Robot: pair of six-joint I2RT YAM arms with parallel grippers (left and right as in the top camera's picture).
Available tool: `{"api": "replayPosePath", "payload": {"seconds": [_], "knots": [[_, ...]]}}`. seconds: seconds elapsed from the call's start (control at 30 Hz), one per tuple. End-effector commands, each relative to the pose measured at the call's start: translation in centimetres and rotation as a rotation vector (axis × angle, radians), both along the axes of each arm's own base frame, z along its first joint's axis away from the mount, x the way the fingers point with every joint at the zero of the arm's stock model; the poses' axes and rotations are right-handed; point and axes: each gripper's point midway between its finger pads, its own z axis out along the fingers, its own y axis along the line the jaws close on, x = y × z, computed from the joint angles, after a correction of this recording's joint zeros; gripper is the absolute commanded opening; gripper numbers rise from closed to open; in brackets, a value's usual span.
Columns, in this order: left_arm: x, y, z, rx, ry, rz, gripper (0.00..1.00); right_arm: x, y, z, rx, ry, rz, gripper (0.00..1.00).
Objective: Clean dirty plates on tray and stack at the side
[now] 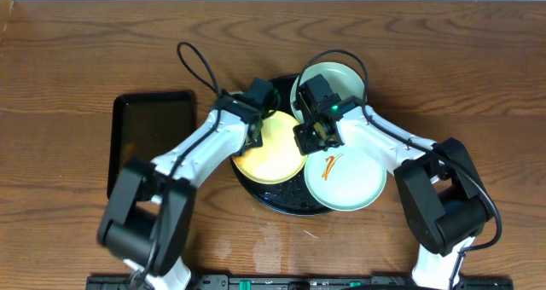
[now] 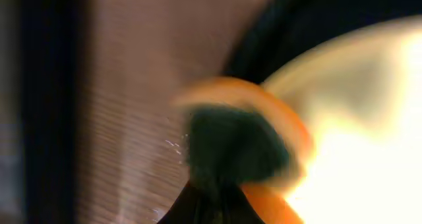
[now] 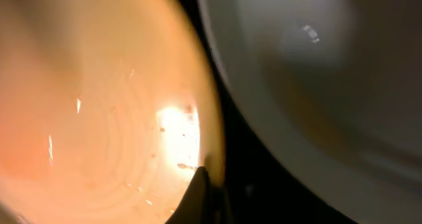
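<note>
Sitting on the round black tray (image 1: 281,203) in the middle of the bench (image 1: 77,60) are all three plates: the yellow plate (image 1: 271,153) on the left, one green plate (image 1: 345,77) at the far right, and a second green plate (image 1: 350,183) at the near right with an orange smear (image 1: 331,165) on it. None is stacked at the side yet.

The left end effector (image 1: 254,130) is at the far left edge of the yellow plate, closed on a dark green and orange lump that looks like a sponge (image 2: 231,145), though its wrist view is badly blurred. The right end effector (image 1: 309,138) is drawn in narrow at the right rim of the yellow plate; whether the rim is actually pinched between its tips I cannot tell.

These plates look light, stiff and glossy, so they will probably slide on the slick tray under a wipe and need steadying. The thin raised rim seems the only place to take hold, and a shallow pinch there could slip. A rectangular tray (image 1: 149,136) lies to the left.
</note>
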Motion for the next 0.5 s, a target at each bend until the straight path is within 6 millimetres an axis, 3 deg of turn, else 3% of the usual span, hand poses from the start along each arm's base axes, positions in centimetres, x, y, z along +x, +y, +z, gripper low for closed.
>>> {"api": "replayPosePath", "payload": {"seconds": [0.0,0.1,0.2,0.3,0.47], "knots": [[2.3,1.5,5.2,0.044,-0.19,0.024,0.07,0.0,0.8,0.2,0.018,0.014,0.037,0.01],[2.7,0.9,8.2,-0.036,-0.274,0.026,0.08,0.6,2.1,1.9,0.063,0.006,0.077,0.01],[2.8,1.7,11.0,-0.067,-0.347,0.05,0.08,1.4,2.6,3.5,0.069,-0.016,0.095,0.01],[2.8,3.6,13.0,-0.08,-0.396,0.099,0.08,2.3,3.2,5.1,0.077,-0.045,0.12,0.01],[2.0,7.9,13.9,-0.066,-0.395,0.225,0.08,4.6,3.0,7.7,0.028,-0.14,0.138,0.01]]}}
